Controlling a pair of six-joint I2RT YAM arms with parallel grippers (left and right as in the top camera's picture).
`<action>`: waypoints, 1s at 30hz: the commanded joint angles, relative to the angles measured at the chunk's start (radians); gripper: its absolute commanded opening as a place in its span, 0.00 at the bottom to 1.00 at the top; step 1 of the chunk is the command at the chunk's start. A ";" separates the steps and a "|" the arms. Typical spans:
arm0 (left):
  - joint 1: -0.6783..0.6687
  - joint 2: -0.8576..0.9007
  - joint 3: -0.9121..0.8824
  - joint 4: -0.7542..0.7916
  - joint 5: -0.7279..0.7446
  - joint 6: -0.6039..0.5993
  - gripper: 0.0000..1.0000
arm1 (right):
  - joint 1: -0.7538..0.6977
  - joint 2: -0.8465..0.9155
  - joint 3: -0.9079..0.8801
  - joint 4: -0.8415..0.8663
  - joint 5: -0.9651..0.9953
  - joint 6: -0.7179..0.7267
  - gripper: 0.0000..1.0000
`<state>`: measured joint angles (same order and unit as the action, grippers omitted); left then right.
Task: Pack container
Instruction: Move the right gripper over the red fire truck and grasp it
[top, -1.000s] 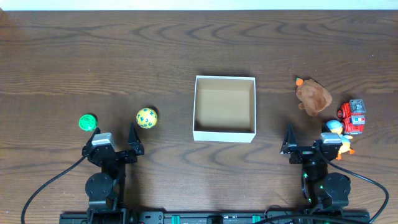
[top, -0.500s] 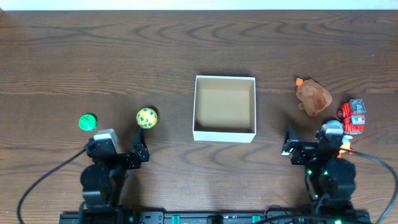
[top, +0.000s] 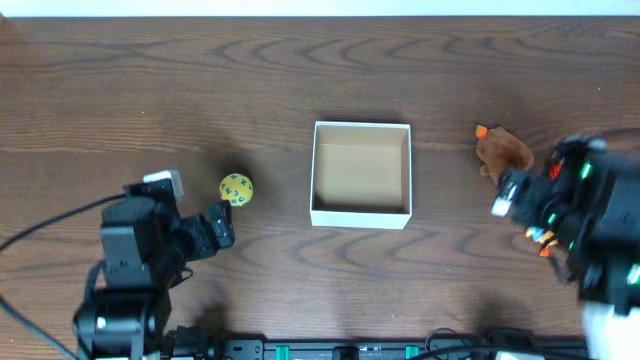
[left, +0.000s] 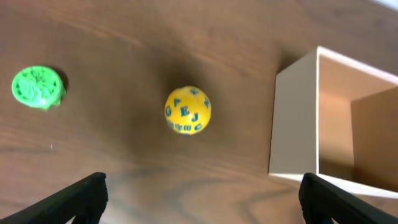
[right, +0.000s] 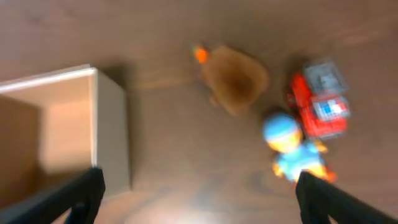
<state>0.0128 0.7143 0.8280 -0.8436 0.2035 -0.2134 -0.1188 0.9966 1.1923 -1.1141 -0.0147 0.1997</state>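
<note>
1. I see the container (top: 360, 216) at the middle of the table (top: 300, 90), upright, its open top facing the overhead camera and its tan floor showing inside the white walls.
2. The left fingers (left: 84, 196) are spread wide and hold nothing. Between their tips, further out, lies a yellow ball (left: 188, 111) with blue letters.
3. That ball sits between a green toy (left: 38, 88) on one side and the container's white wall on the other, apart from both.
4. The right fingers (right: 81, 193) are also spread wide and empty. This view is blurred.
5. On the right side I make out a brown plush (right: 236, 79), a red truck (right: 317, 106) and a blue-and-orange figure (right: 292, 146) clustered near one another, well apart from the container.
</note>
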 joint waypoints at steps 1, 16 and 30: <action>0.002 0.049 0.029 -0.032 0.006 -0.006 0.98 | -0.089 0.182 0.196 -0.124 -0.005 -0.064 0.99; 0.002 0.073 0.029 -0.057 0.006 -0.006 0.98 | -0.336 0.571 0.442 -0.137 0.055 -0.352 0.99; 0.002 0.075 0.029 -0.056 0.006 -0.006 0.98 | -0.380 0.916 0.442 -0.111 0.055 -0.387 0.99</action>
<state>0.0132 0.7895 0.8398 -0.8970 0.2039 -0.2134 -0.4843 1.8729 1.6196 -1.2297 0.0406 -0.1665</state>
